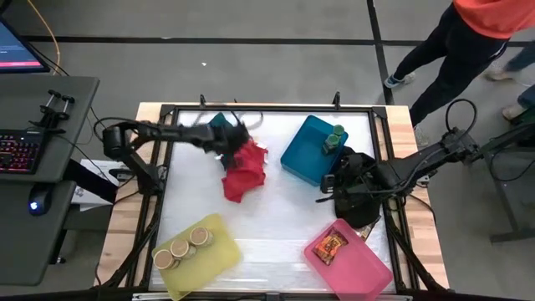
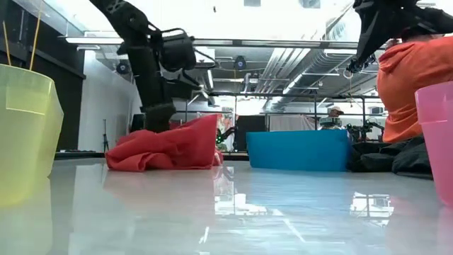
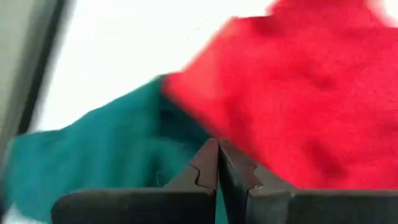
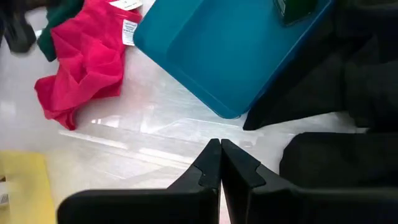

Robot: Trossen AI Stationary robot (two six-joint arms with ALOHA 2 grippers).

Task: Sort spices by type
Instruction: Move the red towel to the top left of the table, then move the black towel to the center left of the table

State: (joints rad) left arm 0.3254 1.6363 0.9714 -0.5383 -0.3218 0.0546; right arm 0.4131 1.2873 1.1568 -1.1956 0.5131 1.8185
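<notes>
Tan-lidded jars [image 1: 181, 247] sit in the yellow tray [image 1: 219, 259], lower left; green-lidded jars [image 1: 333, 139] in the blue tray [image 1: 298, 155], upper right; a packet [image 1: 330, 245] in the pink tray [image 1: 368, 269]. I judge the jars rigid, light and slick, best pinched across the body. My left gripper [image 1: 222, 144], fully closed and empty, hangs over the red cloth [image 1: 243, 170]. My right gripper [image 1: 328, 186], also closed and empty, is beside the blue tray.
</notes>
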